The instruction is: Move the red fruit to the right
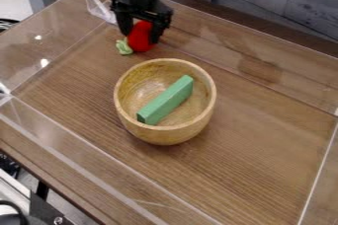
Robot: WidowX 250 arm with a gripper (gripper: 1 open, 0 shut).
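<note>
My black tool (141,32) is pointing nearly straight down at the far-left part of the wood-grain counter (264,170), fingers standing wide apart w/ nothing clamped. The small rounded bright red toy fruit w/ the light green leafy end (140,36) is sitting on the counter right btwn those fingers; can't tell whether either finger is touching it. The leafy end is poking out to the left, low by the counter surface. Nearer the camera, a round light wooden bowl (199,120) is resting mid-counter, apart from the fruit, holding a green rectangular block (166,100) that's leaning diagonally inside it. Clear plastic walls (34,46) are ringing the counter on all sides.
</note>
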